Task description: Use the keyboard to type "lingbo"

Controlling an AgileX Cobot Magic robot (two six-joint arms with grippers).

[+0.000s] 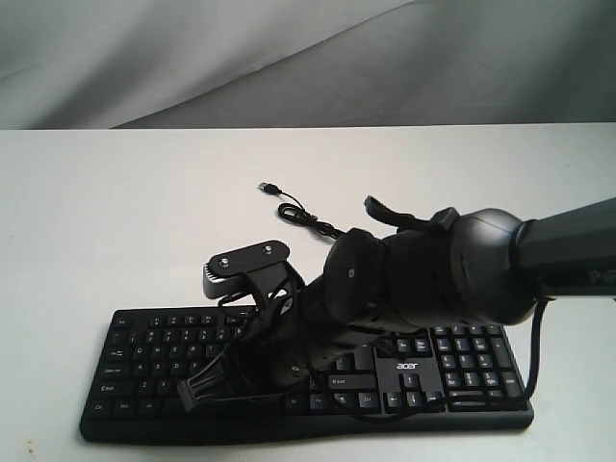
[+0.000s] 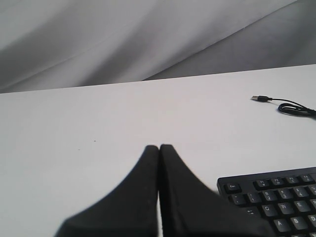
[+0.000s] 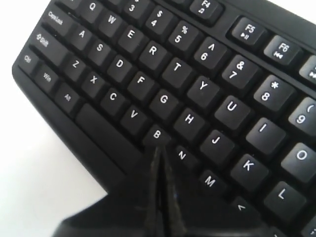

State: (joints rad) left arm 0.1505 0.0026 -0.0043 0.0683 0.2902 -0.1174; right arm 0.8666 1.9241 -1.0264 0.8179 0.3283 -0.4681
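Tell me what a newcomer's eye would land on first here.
The bulky black right arm sprawls across the keyboard, hiding its middle. Its shut jaws point at the B key. Beyond, the cable's USB plug lies loose on the white table.

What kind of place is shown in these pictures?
Probably a robot test bench or lab, not an ordinary office: a plain white table, a grey cloth backdrop behind it, and an acer keyboard whose USB plug lies unconnected.
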